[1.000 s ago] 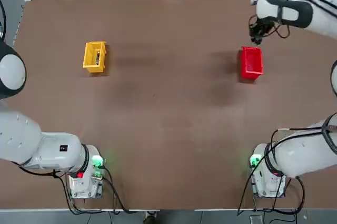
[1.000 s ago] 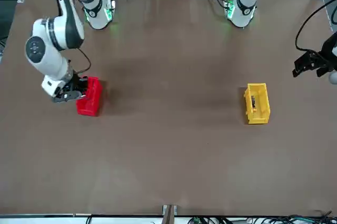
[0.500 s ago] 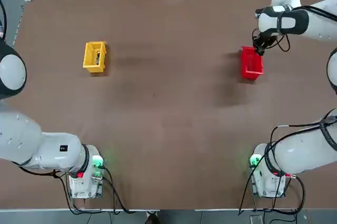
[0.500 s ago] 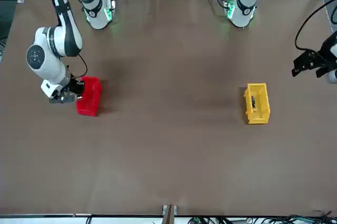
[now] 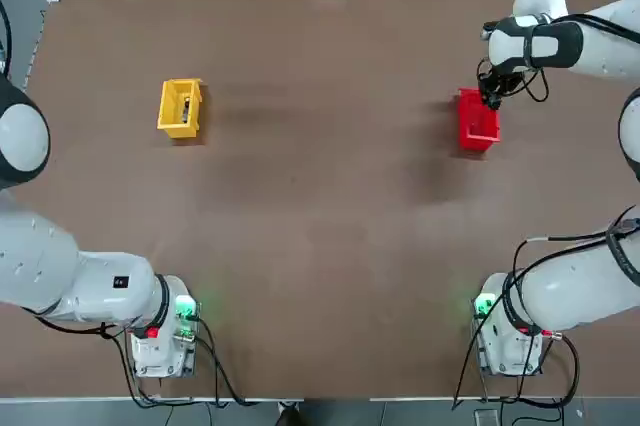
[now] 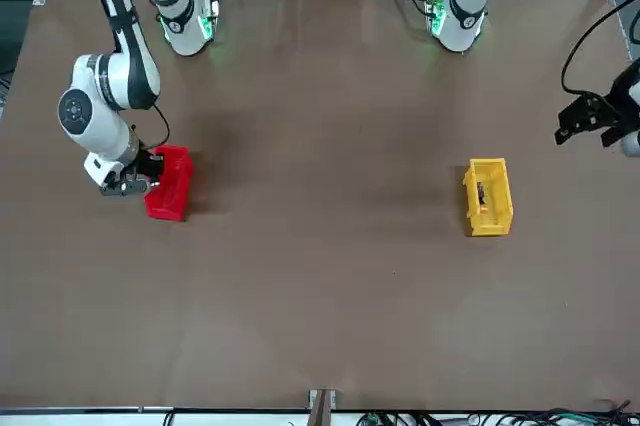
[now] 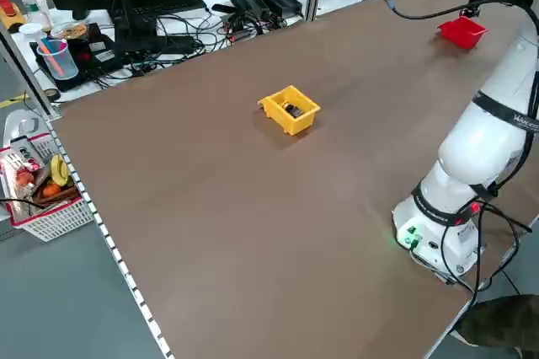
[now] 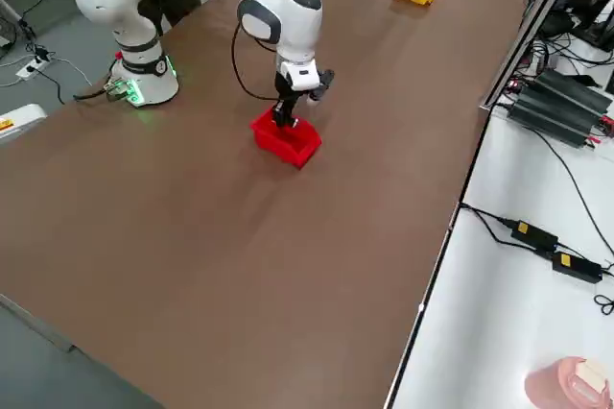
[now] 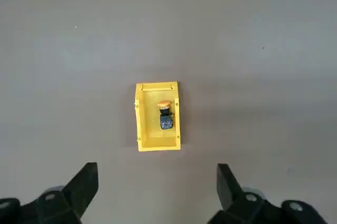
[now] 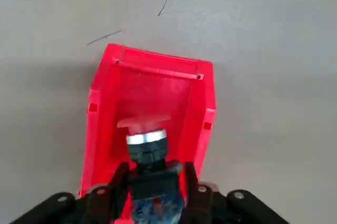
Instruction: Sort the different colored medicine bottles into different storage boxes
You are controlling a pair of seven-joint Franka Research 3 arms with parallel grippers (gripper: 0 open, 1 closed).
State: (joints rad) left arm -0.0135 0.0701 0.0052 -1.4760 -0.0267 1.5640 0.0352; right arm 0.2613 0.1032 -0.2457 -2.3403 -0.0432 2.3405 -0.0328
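The red box (image 5: 478, 132) stands on the right half of the table, with my right gripper (image 5: 489, 95) low over its far end. In the right wrist view that gripper (image 10: 152, 182) is shut on the dark red-capped bottle (image 10: 147, 139), which hangs inside the red box (image 10: 97, 124). The yellow box (image 5: 168, 111) stands at the left. In it lies the dark bottle with the yellow-orange cap (image 9: 165, 114). My left gripper (image 9: 155, 190) hovers open, high above the yellow box (image 9: 140, 121) and off to its side (image 6: 588, 124).
Cables and power bricks (image 7: 265, 1) crowd the bench beyond the table's far edge. A wire basket (image 7: 38, 186) sits off the table's left side. The arm bases (image 5: 160, 331) stand at the near edge.
My right gripper has come down from beyond the red box to its far end, carrying the red-capped bottle. The left arm and yellow box have stayed put.
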